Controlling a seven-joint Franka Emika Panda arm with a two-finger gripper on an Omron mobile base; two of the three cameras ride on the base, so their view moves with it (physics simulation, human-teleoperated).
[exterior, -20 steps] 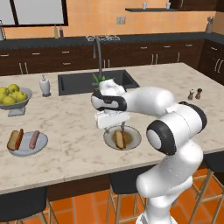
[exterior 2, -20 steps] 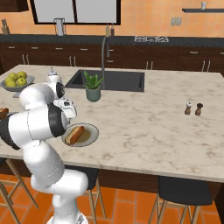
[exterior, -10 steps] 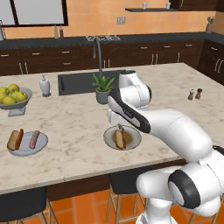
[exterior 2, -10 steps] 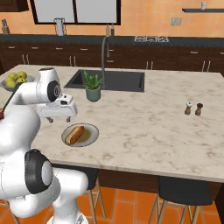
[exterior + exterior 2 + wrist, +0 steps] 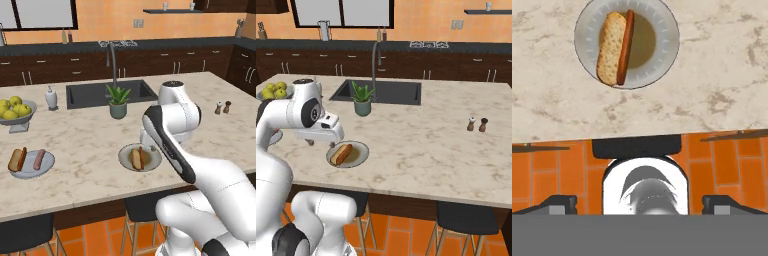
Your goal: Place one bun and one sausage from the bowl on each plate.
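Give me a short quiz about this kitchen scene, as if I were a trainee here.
1. True or false: the plate near the arm holds both a bun and a sausage.
2. What fills the pale pedestal bowl at the counter's left end? A) apples B) buns C) eggs
3. How many plates on the counter hold food?

Key:
1. True; in the hand view they lie side by side, touching.
2. A, yellow-green apples.
3. Two; the far left plate also holds a bun and a sausage.

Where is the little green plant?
In the left base view, the spiky green plant in its grey pot stands on the marble counter, just before the dark sink.
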